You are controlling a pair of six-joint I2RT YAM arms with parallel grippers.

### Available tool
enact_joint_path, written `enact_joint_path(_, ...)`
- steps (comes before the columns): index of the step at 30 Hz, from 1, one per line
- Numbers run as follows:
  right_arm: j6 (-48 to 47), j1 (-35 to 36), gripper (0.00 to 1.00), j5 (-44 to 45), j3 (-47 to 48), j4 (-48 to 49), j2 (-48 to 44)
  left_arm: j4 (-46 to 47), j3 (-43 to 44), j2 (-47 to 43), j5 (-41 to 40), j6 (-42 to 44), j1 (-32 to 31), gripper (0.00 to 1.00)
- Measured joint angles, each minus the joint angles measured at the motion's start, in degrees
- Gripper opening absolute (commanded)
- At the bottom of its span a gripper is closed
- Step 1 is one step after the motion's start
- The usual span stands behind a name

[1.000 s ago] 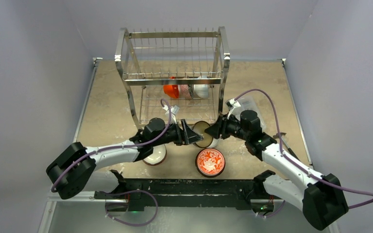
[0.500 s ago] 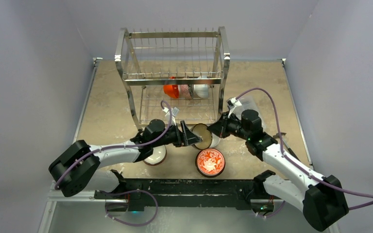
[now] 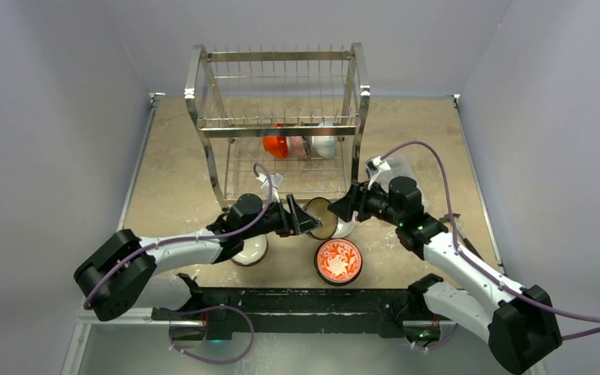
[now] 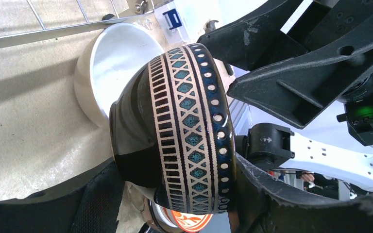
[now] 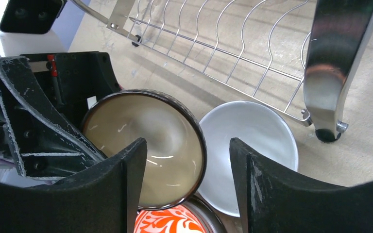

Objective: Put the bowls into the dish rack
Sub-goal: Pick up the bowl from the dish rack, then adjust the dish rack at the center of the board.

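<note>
My left gripper (image 3: pixel 303 219) (image 4: pixel 184 194) is shut on a blue patterned bowl (image 3: pixel 324 218) (image 4: pixel 187 126) with a tan inside (image 5: pixel 148 145). The bowl is held on its side just in front of the dish rack (image 3: pixel 281 117). My right gripper (image 3: pixel 345 208) (image 5: pixel 187 150) faces it, open, with the bowl's rim between its fingers but not pinched. Under the held bowl a white bowl (image 3: pixel 346 229) (image 5: pixel 252 141) sits on the table. A red-and-white floral bowl (image 3: pixel 337 260) (image 5: pixel 167 221) lies nearer the arms. An orange bowl (image 3: pixel 274 145), a patterned bowl (image 3: pixel 301 146) and a white bowl (image 3: pixel 325 144) stand in the rack's lower tier.
Another bowl (image 3: pixel 251 248) sits partly under my left arm. A rack leg (image 5: pixel 328 68) stands close to the right of the white bowl. A clear plastic box (image 3: pixel 400 167) shows behind my right wrist. The black base rail (image 3: pixel 297 301) runs along the near edge.
My right gripper closed onto the held bowl's rim and has now opened again. The left gripper keeps the bowl and has shifted slightly.
</note>
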Motion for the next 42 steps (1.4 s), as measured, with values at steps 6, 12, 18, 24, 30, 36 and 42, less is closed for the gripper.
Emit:
enact_joint_path(6,0.17,0.02,0.82,3.37,0.0,-1.44,-1.88,-3.1,-0.26,-3.19,-2.36,0.11,0.24,0.0)
enact_joint_path(12,0.17,0.02,0.83,12.61,0.0,-3.23,-3.21,-7.61,-0.48,-7.87,-5.44,1.07,0.9,0.0)
enact_joint_path(18,-0.68,-0.28,0.83,22.08,0.72,-4.87,-0.33,-12.24,-0.59,-12.26,-8.11,2.45,1.2,0.0)
enact_joint_path(24,-3.96,-0.31,0.74,25.24,4.46,-1.44,6.86,-15.72,-0.63,-14.29,-9.88,3.13,1.25,0.0)
enact_joint_path(30,-7.82,-0.31,0.39,23.76,6.38,4.39,11.34,-18.62,-0.87,-14.8,-11.19,3.28,1.64,0.0)
enact_joint_path(36,-9.92,-0.94,0.27,21.05,6.27,6.32,11.21,-20.28,-0.98,-14.88,-12.44,4.37,3.13,0.0)
enact_joint_path(42,-10.23,-1.7,0.26,16.57,4.13,10.23,11.02,-26.32,2.71,-12.48,-15.28,8.66,4.17,0.0)
